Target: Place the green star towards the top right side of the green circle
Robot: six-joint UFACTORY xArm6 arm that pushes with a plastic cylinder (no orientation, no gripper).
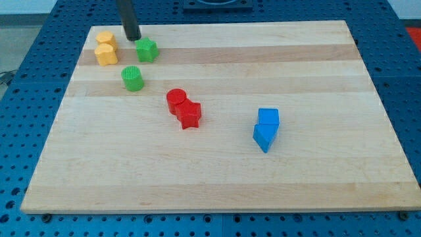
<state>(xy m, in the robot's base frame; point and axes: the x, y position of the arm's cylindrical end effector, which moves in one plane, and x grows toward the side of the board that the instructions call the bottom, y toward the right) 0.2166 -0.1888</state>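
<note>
No jaws fitted; my tip (pixel 134 38) rested just at ten o'clock of the green star (pixel 147 50), seemingly touching. Star sat at one o'clock of the green circle (pixel 132 78). Counted on the board (pixel 296 184): two green, two yellow blocks (pixel 106 49), two red (pixel 183 108), two blue (pixel 266 128).

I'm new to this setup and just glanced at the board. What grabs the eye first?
My tip stands near the view's top left, just left of the green star, with two yellow blocks further left. The green circle sits below the star; red blocks cluster mid-board.
</note>
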